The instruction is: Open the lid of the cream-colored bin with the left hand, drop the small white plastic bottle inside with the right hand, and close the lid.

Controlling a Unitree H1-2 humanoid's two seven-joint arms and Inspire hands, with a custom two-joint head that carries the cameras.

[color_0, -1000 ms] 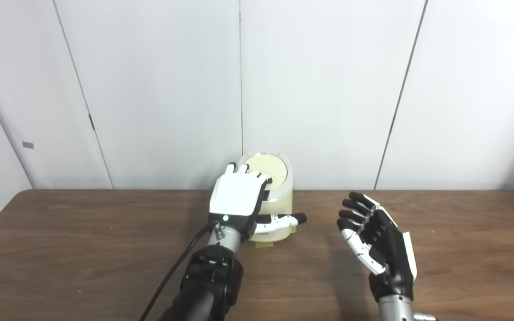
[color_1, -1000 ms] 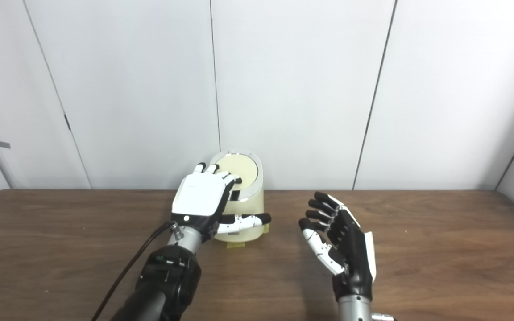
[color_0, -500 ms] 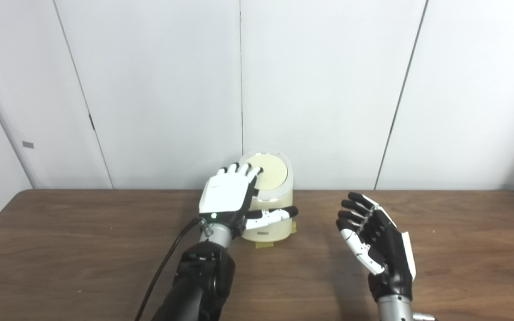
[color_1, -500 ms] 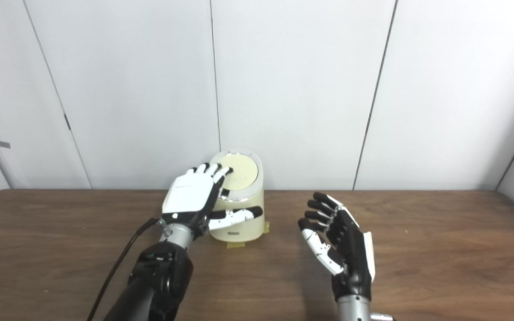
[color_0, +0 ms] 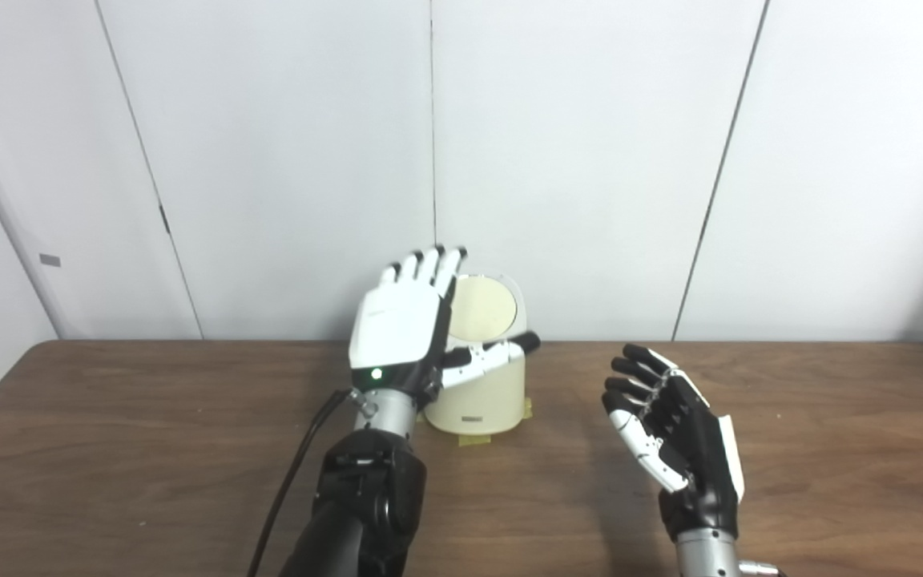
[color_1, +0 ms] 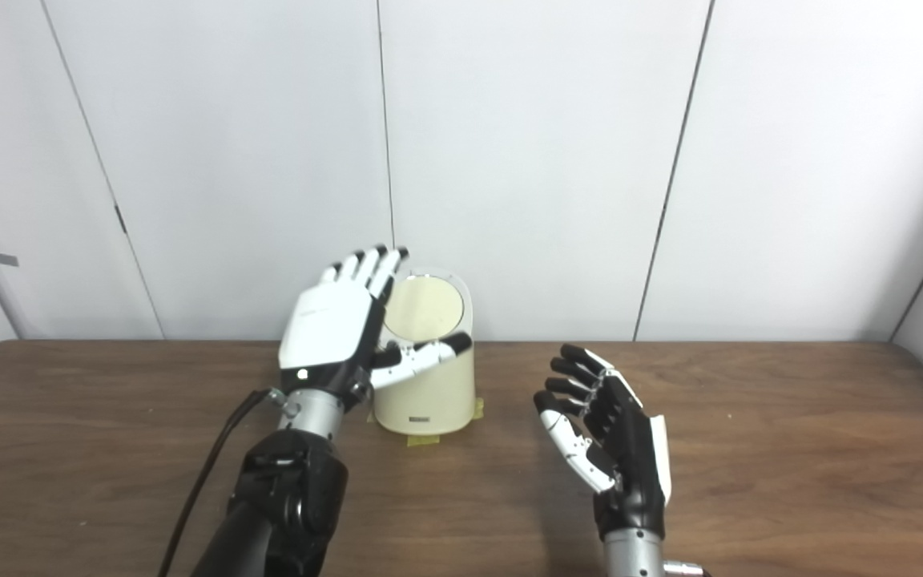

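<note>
Right hand (color_0: 682, 437) nearest, raised above the brown desk (color_0: 830, 449), palm turned inward, fingers spread, holding nothing. Left hand (color_0: 397, 332) farther in, lifted upright beside the cream-colored bin (color_0: 481, 393), fingers straight and apart, empty; its thumb (color_0: 493, 358) reaches across the bin's upper front. Bin stands mid-desk near the far edge, on a bit of yellow tape (color_0: 477, 439). Lid (color_0: 484, 308) closed, its round face toward the camera. Bottle not visible. White panelled wall (color_0: 590, 160) behind.
</note>
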